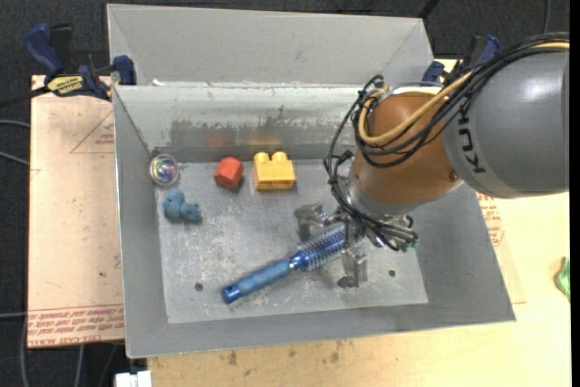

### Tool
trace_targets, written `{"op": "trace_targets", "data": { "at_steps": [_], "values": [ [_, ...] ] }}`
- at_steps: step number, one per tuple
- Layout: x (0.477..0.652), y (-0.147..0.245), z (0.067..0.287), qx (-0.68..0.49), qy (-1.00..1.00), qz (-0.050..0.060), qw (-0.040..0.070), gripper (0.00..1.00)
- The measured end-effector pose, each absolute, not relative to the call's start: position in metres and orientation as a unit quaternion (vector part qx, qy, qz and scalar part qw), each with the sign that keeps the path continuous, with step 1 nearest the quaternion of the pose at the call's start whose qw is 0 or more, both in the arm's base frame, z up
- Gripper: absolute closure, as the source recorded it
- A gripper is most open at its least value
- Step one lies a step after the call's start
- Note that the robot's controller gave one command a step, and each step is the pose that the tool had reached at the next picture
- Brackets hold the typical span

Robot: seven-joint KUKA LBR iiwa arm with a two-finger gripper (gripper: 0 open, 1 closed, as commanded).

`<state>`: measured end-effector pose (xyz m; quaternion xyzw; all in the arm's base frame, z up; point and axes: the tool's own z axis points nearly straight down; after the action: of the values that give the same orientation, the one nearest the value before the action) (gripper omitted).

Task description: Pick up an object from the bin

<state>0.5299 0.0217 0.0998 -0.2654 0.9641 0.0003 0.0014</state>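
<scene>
The only lettering that can be read stands on the big grey arm link (526, 127) that hangs over the right side of the bin (263, 50). Dark capital letters are printed on the link's left end, just beside the orange wrist cover (408, 149), and they are turned on their side. "KUK" is plain to read, while the rest of the word curves away round the housing and cannot be made out.
</scene>
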Motion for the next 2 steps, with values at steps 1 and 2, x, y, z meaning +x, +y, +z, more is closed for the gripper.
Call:
{"op": "trace_targets", "data": {
  "at_steps": [1, 2],
  "values": [
    [0.5338, -0.0006, 0.0692, -0.333, 0.943, 0.0, 0.0, 0.0],
    [0.534, -0.0001, 0.0691, -0.332, 0.943, 0.001, 0.0, 0.0]
  ]
}}
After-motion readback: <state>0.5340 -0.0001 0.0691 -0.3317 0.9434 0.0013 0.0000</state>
